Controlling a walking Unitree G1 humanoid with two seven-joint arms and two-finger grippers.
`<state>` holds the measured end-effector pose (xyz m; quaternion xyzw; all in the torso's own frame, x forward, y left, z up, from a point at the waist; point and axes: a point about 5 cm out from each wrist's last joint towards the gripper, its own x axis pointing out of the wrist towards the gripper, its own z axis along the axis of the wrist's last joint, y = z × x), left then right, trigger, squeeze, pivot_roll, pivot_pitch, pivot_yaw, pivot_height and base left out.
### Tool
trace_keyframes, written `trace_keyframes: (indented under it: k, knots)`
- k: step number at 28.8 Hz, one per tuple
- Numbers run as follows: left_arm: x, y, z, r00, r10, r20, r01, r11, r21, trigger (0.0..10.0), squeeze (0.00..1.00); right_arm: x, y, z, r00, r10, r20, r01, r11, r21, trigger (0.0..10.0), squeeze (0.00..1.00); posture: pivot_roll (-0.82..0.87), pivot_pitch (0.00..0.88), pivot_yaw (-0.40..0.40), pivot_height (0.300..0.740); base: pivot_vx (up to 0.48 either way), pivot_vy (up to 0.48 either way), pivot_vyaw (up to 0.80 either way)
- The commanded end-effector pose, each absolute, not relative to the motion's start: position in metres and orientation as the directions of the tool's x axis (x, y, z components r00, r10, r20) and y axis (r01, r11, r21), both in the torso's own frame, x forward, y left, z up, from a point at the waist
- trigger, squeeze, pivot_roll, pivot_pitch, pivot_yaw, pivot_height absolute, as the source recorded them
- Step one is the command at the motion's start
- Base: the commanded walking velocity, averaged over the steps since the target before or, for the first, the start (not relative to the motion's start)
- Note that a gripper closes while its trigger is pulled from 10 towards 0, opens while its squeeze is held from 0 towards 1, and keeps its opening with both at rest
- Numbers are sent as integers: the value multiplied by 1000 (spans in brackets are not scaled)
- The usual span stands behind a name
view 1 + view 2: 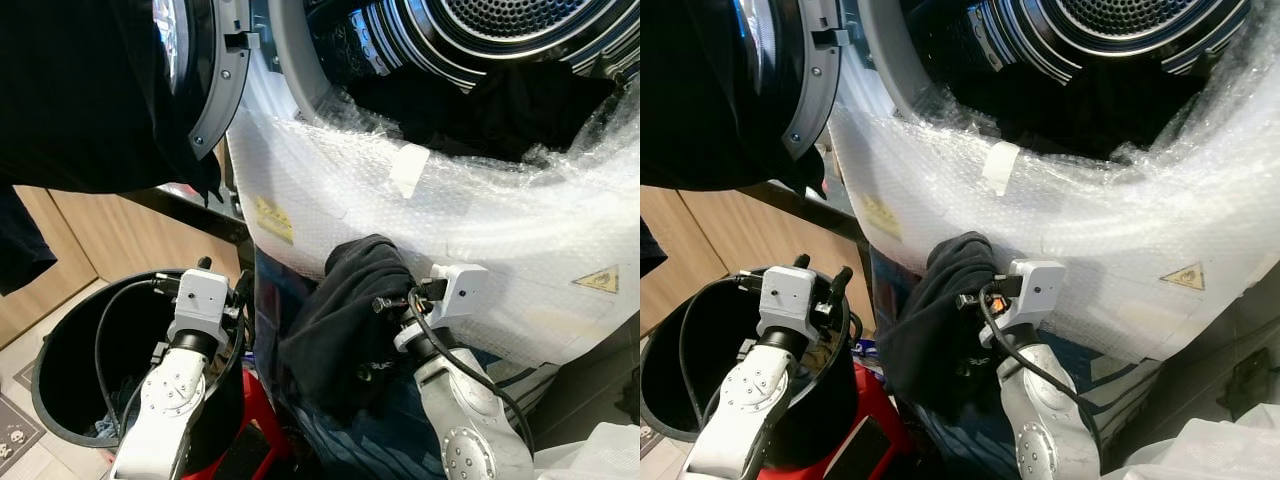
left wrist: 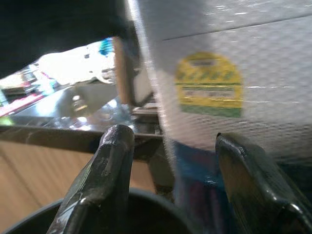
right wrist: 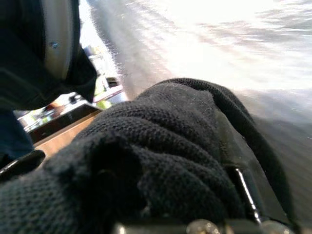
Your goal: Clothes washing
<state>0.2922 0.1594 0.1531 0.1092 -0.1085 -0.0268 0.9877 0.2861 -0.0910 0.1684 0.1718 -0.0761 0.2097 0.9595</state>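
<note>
Fingers of the right gripper (image 1: 385, 300) are clamped on a black knitted garment (image 1: 345, 325), which drapes over them just below the bubble-wrapped washing machine front (image 1: 480, 230). Left gripper (image 1: 222, 275) fingers (image 2: 105, 170) stand apart, holding nothing, above the black laundry bin (image 1: 60, 370), beside the washer's yellow sticker (image 2: 209, 84).

Head views bright, fairly sharp; daylight-like glare on bubble wrap (image 1: 470, 210) over washer front, sheen along drum rim (image 1: 480, 30). Dark garment (image 1: 345, 320) and hanging black cloth (image 1: 80, 90) swallow detail, near pure shadow. Bin (image 1: 60, 360) interior dim. Left wrist view soft, motion-smeared, yellow sticker (image 2: 208, 84) unreadable, window area blown out. Right wrist view: knit close and sharp, background overexposed, streaked white
</note>
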Motion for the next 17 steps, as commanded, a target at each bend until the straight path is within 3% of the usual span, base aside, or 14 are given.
trace_keyframes:
  k: [1,17]
  knots:
    - [293,161,154,975,-79,207,25,967,253,10000,0,286,-87,175,884,388,259,-456,839,299,10000,0,-13,62,0,740,274,0,0]
    - [294,160,155,974,-86,211,26,962,272,10000,0,286,-87,174,885,391,254,-458,830,320,10000,0,-12,80,-1,740,292,0,0]
